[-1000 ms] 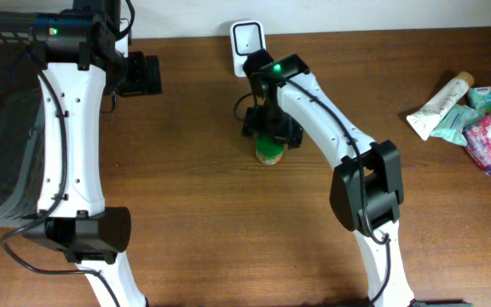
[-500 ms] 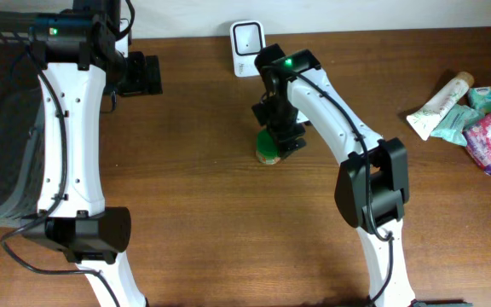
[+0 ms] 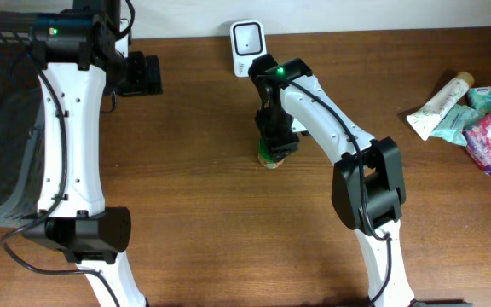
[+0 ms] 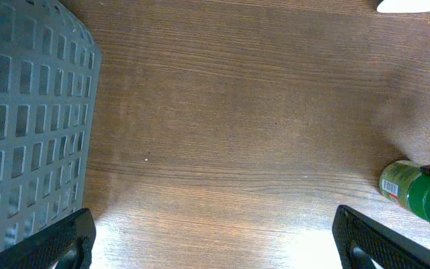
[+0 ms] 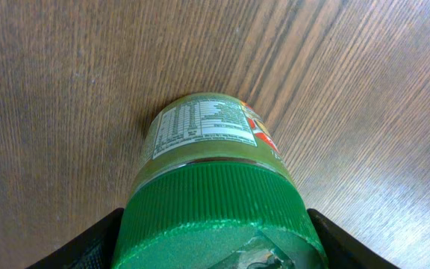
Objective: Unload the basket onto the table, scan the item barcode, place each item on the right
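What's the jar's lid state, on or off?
On: the green ribbed lid covers the mouth of the jar in the right wrist view; tightness cannot be told.

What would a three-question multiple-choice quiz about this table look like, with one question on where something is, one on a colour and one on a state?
1. Where does the white scanner stand?
A) at the far edge of the table, beyond the jar
B) inside the grey basket
C) among the packets on the right

2. What colour is the jar's lid?
A) red
B) white
C) green

3. How is the left gripper?
A) shut on the jar
B) open, holding nothing
C) shut on a tube

Answers:
1 A: the overhead view shows it by the back edge, behind the jar.
2 C: the right wrist view looks down on a ribbed green lid.
3 B: its jaws stand wide apart over bare wood.
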You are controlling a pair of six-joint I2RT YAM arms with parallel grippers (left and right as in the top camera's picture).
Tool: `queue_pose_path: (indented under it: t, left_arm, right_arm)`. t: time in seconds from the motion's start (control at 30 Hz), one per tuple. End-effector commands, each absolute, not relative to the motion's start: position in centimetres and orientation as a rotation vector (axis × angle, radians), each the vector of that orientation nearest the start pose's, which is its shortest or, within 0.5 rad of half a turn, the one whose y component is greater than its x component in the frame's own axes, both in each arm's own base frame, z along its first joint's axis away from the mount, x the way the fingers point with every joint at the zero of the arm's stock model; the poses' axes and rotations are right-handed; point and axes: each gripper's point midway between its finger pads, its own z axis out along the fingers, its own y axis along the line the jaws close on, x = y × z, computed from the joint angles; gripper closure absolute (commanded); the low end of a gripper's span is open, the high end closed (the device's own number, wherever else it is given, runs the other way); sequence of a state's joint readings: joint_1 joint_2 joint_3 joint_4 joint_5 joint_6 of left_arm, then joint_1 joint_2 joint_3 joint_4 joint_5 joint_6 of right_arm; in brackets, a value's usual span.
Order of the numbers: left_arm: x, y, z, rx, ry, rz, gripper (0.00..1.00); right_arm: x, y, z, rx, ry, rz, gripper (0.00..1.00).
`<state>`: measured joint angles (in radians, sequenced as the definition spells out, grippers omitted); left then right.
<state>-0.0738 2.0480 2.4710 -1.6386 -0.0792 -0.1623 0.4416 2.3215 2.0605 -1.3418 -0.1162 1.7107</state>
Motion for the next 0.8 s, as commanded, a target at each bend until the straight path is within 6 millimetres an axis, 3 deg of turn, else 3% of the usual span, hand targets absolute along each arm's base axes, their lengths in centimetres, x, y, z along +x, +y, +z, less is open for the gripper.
queue_pose_path:
  t: [0.0, 0.1, 0.13, 0.2, 0.3, 0.33, 0.5, 0.57, 0.63, 0.77]
  left_arm:
    - [42.5, -1.7, 27.2, -0.157, 2.779, 0.056, 0.01]
    - [42.5, -1.7, 27.2, -0.156, 2.779, 0.055, 0.01]
    - [42.5, -1.7, 27.2, -0.156, 2.779, 0.055, 0.01]
    - [42.5, -1.7, 27.2, -0.156, 2.778, 0.055, 0.01]
    - [42.5, -1.7, 27.2, -0.156, 2.779, 0.055, 0.01]
    - [42.5, -1.7, 27.2, -0.156, 2.779, 0.055, 0.01]
    - [42.5, -1.7, 27.2, -0.156, 2.779, 0.055, 0.01]
    - [42.5, -1.7, 27.2, -0.156, 2.779, 0.055, 0.01]
    - [42.5, -1.7, 27.2, -0.156, 2.778, 0.055, 0.01]
    - [42.5, -1.7, 27.2, -0.156, 2.778, 0.055, 0.01]
  right_arm:
    - [39.3, 20.3, 5.7, 1.652, 2.773, 0.021, 0.36]
    - [39.4, 20.0, 5.7, 1.305, 2.933, 0.016, 0.38]
    - [40.0, 20.2, 5.7, 1.043, 3.016, 0.052, 0.37]
    - [40.7, 20.8, 5.7, 0.699, 3.081, 0.096, 0.37]
    - [41.0, 22.0, 5.7, -0.019, 3.111, 0.117, 0.36]
    - [41.1, 21.9, 5.7, -0.100, 3.097, 0.084, 0.28]
    - [41.5, 21.1, 5.7, -0.094, 3.077, 0.013, 0.04]
    - [41.4, 21.5, 5.7, -0.055, 3.084, 0.037, 0.01]
    - [41.4, 21.4, 5.7, 0.150, 3.084, 0.040, 0.01]
    - [41.9, 21.1, 5.7, 0.184, 3.059, 0.018, 0.02]
